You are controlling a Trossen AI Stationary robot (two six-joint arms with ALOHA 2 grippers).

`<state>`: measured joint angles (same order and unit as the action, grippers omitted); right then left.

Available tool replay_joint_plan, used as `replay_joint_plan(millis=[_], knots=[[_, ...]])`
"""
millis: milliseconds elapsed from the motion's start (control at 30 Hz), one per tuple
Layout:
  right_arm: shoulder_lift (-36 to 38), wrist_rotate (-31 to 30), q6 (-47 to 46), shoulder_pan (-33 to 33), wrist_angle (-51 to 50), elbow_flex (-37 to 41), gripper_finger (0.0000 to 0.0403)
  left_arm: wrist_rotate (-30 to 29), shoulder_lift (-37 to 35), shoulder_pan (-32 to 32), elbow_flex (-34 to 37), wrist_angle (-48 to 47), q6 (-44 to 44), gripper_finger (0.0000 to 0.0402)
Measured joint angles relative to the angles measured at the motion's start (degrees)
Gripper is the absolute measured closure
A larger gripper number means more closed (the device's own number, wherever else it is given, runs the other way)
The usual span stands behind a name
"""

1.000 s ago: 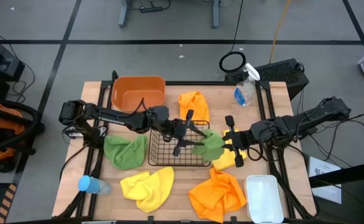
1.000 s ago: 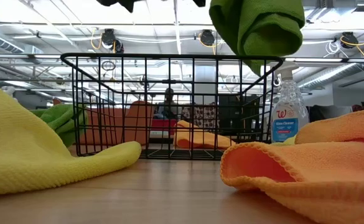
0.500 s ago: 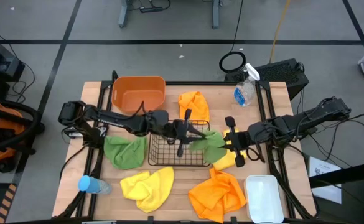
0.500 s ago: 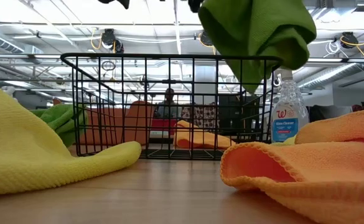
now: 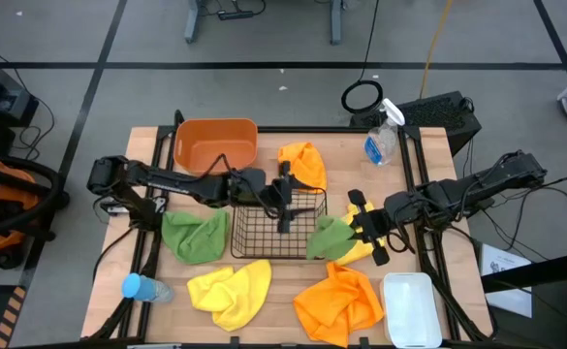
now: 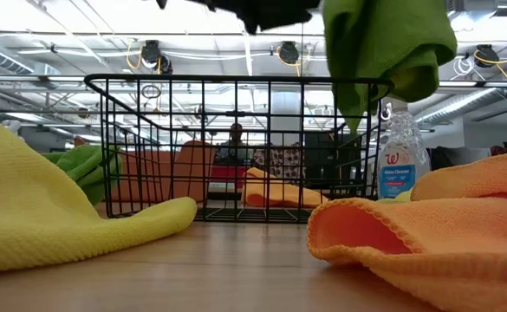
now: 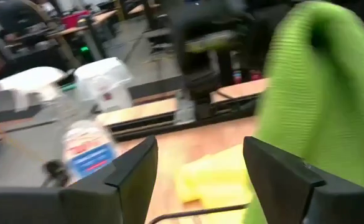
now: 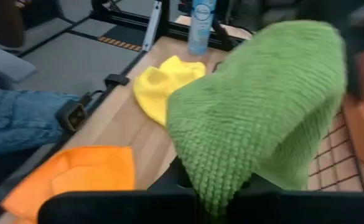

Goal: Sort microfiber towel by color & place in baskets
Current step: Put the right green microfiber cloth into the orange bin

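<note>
My right gripper (image 5: 354, 230) is shut on a green towel (image 5: 328, 237), which hangs by the right rim of the black wire basket (image 5: 254, 247), as the low view shows (image 6: 383, 43). My left gripper (image 5: 285, 201) is open and empty above the basket; its wrist view shows the green towel (image 7: 318, 93) beyond its right finger. A second green towel (image 5: 194, 236) lies left of the basket. Yellow towels (image 5: 230, 289) (image 5: 361, 250) and orange towels (image 5: 338, 302) (image 5: 302, 163) lie on the table. The orange tub (image 5: 215, 143) stands at the far left, the white bin (image 5: 411, 308) at the near right. My right gripper holds the green towel by its right-hand part (image 5: 343, 233), coming level from the table's right. The towel itself covers the fingers in the right wrist view (image 8: 256, 118), so the kind of hold does not show. The towel hangs bunched and clear of the table (image 6: 366, 78).
A clear spray bottle (image 5: 380, 141) stands at the far right and a blue-capped bottle (image 5: 142, 287) lies at the near left. A seated person's legs in jeans (image 8: 20, 121) show beside the table in the right wrist view.
My left gripper has drawn back from the green towel toward the table's far left, staying over the basket. The green towel has shifted a little toward the table's right, as the low view shows, and hangs from my right gripper at the basket's right rim.
</note>
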<state>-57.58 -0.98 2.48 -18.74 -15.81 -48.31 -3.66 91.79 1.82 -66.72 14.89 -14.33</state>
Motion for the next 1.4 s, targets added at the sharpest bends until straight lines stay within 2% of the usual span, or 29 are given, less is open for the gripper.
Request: replay_joint_plan(millis=[100, 233, 300, 400, 533, 633, 700, 767, 867, 933, 1000, 1167, 1200, 1300, 1400], knots=[[0.0, -0.1, -0.3, 0.0, -0.4, 0.0, 0.0401, 1.4, -3.2, 0.3, 0.0, -2.2, 1.6, 0.0151], [0.0, -2.2, 0.1, 0.0, -0.4, 0.0, 0.0401, 8.7, -5.9, 3.6, 0.0, -2.2, 8.3, 0.0150], [0.0, -4.1, 0.3, 0.0, -0.4, 0.0, 0.0401, 7.9, -6.0, 6.3, -0.1, -1.9, 9.8, 0.0150], [0.7, -6.6, 0.3, 0.0, -0.2, 0.0, 0.0401, -1.9, -4.6, 11.3, 0.3, -2.6, 9.5, 0.0150], [2.2, -7.0, 0.7, 0.0, 1.3, 0.0, 0.0401, -17.4, -1.0, 17.1, 0.4, -3.2, 10.4, 0.0150], [3.4, -7.0, 1.2, 0.0, 2.4, 0.0, 0.0401, -21.0, 2.2, 19.2, 0.4, 0.5, 11.7, 0.0150], [3.9, -6.9, 1.7, 0.0, 3.0, 0.0, 0.0401, -22.3, 5.0, 19.5, 0.4, 7.5, 12.4, 0.0150], [3.9, -6.8, 2.1, 0.0, 4.3, 0.0, 0.0401, -26.4, 7.7, 19.4, 0.4, 13.9, 12.5, 0.0150], [3.9, -6.6, 2.2, 0.0, 4.6, 0.0, 0.0401, -29.8, 9.8, 18.0, 0.2, 18.3, 9.1, 0.0154], [3.9, -6.6, 1.4, 0.0, 4.3, 0.0, 0.0401, -30.4, 9.7, 17.0, 0.2, 19.4, 7.4, 0.0172], [3.9, -6.5, 1.3, -0.1, 3.9, 0.0, 0.0401, -30.5, 9.1, 16.2, 0.1, 19.3, 4.0, 0.0210], [3.9, -4.7, 1.2, -0.2, 3.3, 0.0, 0.0401, -30.6, 5.0, 15.0, 0.1, 18.4, -7.2, 0.0361], [3.6, -3.7, 1.3, -0.2, 3.3, 0.0, 0.0401, -30.0, 4.0, 14.6, 0.1, 18.4, -8.8, 0.0381], [2.8, -0.9, 1.7, -0.2, 4.0, 0.0, 0.0401, -24.6, 1.5, 12.5, 0.1, 17.8, -11.8, 0.0382], [1.7, -0.2, 2.1, -0.2, 4.8, 0.0, 0.0401, -18.1, 0.8, 9.4, 0.1, 16.6, -9.9, 0.0371]])
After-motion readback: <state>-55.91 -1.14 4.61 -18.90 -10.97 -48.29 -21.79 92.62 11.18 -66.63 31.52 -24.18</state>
